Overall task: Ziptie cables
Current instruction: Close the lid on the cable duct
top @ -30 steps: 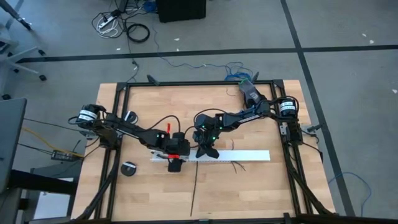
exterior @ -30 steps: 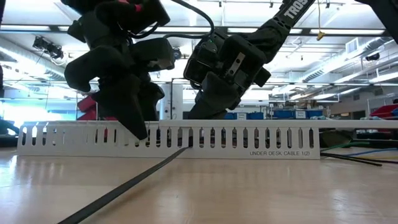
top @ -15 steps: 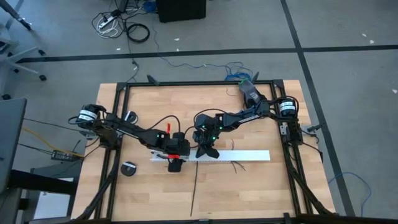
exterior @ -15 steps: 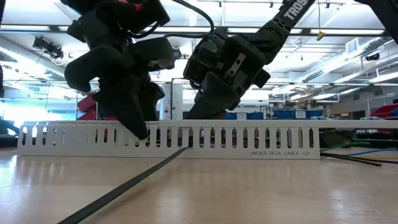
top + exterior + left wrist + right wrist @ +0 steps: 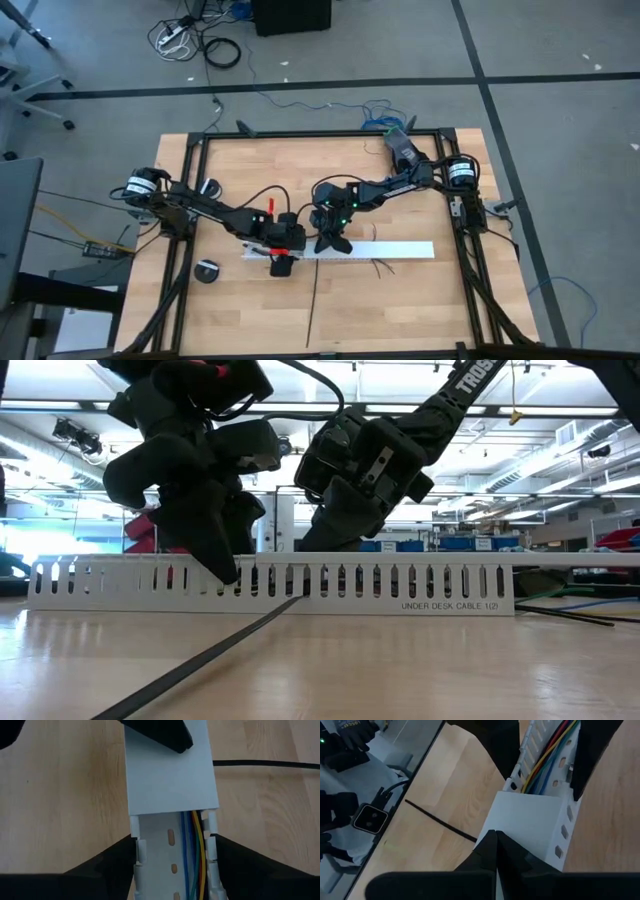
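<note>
Coloured cables (image 5: 194,851) lie inside a white slotted channel (image 5: 400,250) at the table's middle. The black ziptie (image 5: 215,652) lies on the wood, running from the channel's wall toward the table's near edge, held by nothing. The left gripper (image 5: 172,851) straddles the channel, fingers apart around its walls. The right gripper (image 5: 495,851), fingers together, rests on the channel's cover (image 5: 170,775). Pressing down could likely skew the channel and spill cables.

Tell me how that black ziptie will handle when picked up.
The ziptie lies flat as a thin, straight strip, so it is probably light and hard to pinch off the table. Being long and narrow, it would likely flex and droop when lifted by one end.
</note>
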